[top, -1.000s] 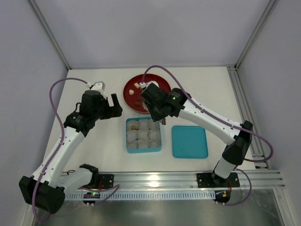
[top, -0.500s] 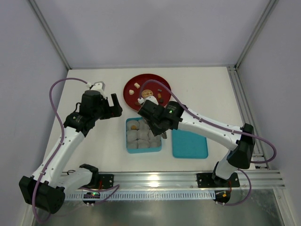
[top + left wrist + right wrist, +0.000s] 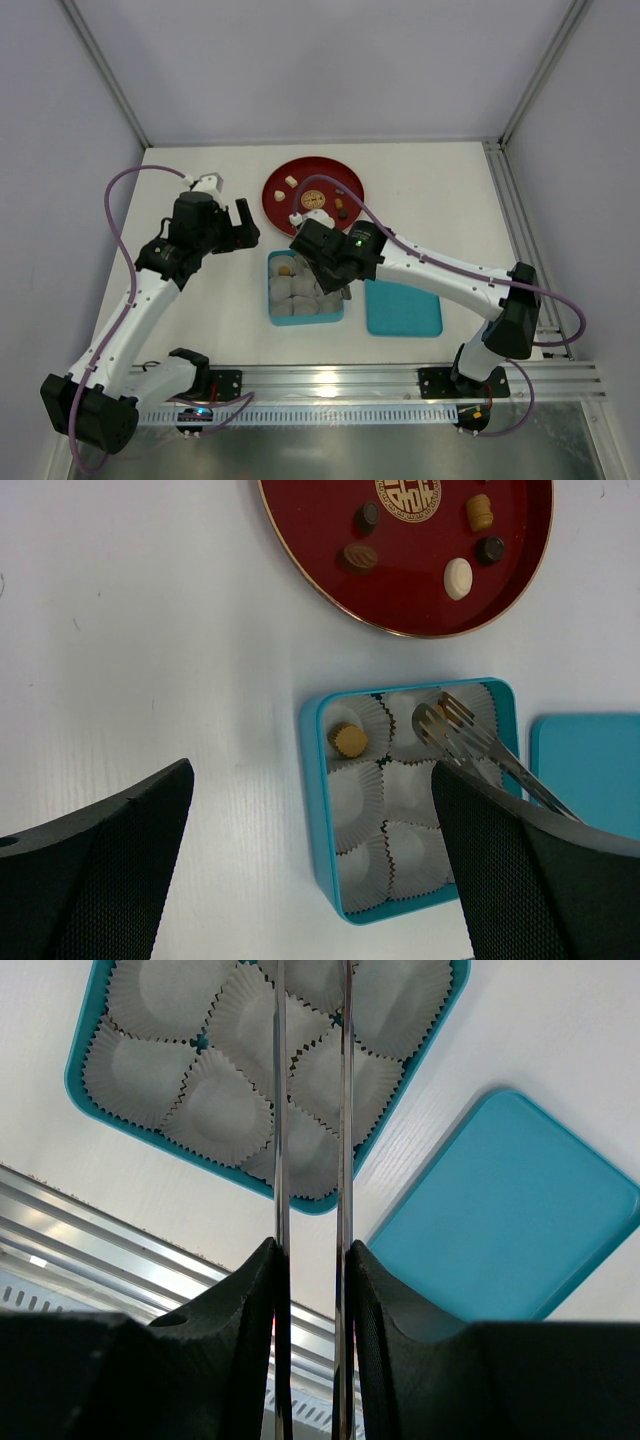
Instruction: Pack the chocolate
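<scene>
Several chocolates lie on the red plate [image 3: 420, 590], among them a cream one [image 3: 458, 578], a tan one [image 3: 480, 512] and a dark one [image 3: 369, 517]. One tan chocolate [image 3: 349, 739] sits in the far-left paper cup of the teal box [image 3: 312, 810]. My right gripper [image 3: 312, 1260] is shut on metal tongs [image 3: 280, 1110]. The tong tips [image 3: 445, 718] hang over the far row of cups, and something tan seems to be between them. My left gripper [image 3: 315, 880] is open and empty, held above the table left of the box [image 3: 305, 318].
The teal lid [image 3: 403, 307] lies flat to the right of the box. The plate [image 3: 280, 200] is just beyond the box. An aluminium rail [image 3: 330, 385] runs along the near edge, and frame posts stand at the sides.
My right arm has moved from over the plate toward me, bringing the tongs down over the box. The left arm has not moved.
</scene>
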`<state>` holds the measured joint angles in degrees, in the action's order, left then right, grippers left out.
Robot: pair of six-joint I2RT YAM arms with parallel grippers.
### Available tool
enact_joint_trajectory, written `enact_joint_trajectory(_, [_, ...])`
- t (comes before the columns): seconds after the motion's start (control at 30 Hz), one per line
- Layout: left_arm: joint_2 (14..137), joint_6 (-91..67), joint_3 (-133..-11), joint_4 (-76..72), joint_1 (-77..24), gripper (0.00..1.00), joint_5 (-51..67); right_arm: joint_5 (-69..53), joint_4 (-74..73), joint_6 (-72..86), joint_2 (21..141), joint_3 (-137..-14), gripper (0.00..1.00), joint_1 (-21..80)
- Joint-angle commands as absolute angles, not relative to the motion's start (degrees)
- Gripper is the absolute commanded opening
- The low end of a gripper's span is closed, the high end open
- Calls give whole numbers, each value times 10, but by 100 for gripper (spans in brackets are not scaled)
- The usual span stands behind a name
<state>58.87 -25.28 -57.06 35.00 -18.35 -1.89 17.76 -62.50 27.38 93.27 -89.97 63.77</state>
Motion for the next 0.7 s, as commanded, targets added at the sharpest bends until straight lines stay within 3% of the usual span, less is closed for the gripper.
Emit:
enact_joint_trajectory(0.0, [590, -255, -571, 338, -182, 100, -17, 177, -605, 281, 931, -895, 29, 642])
enact_joint_trajectory(0.67, [593, -255, -572, 338, -181, 100, -16, 179, -592, 279, 946, -876, 34, 642])
